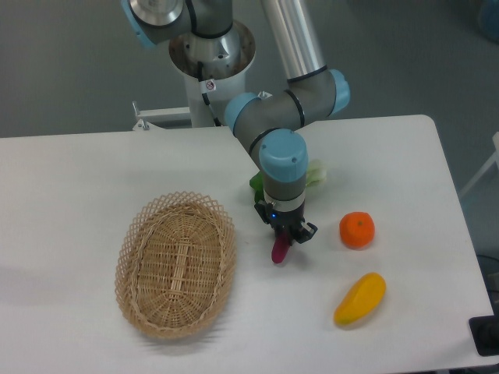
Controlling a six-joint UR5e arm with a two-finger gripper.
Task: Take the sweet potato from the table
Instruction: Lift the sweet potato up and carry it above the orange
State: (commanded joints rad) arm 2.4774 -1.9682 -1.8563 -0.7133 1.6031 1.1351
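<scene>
- Look at your gripper [285, 236]. It points straight down near the middle of the table [70, 179].
- The jaws are squeezed in close on the potato [278, 250]. They hold its top end between them.
- The potato is small, thin and purple-pink. Its top end is tucked between the jaws, and its bottom end sticks out below them toward 7 o'clock.
- You cannot tell if the potato's low tip touches the table or hangs just above it.
- The potato is just beside the basket [176, 263]. The basket lies at 9 o'clock from the potato, and they do not touch.
- The basket is a woven oval one, and it lies flat on the table.
- The orange [356, 230] sits at 3 o'clock from the gripper, near it but apart.
- The yellow fruit [359, 299] lies at 4 o'clock from the gripper, farther off than the orange. It is longer than the potato.
- A green and white veggie [313, 174] lies behind the arm [282, 156], at about 1 o'clock from the gripper. The arm hides most of it.
- The arm is grey with blue caps. It reaches down from its post at the far edge of the table.
</scene>
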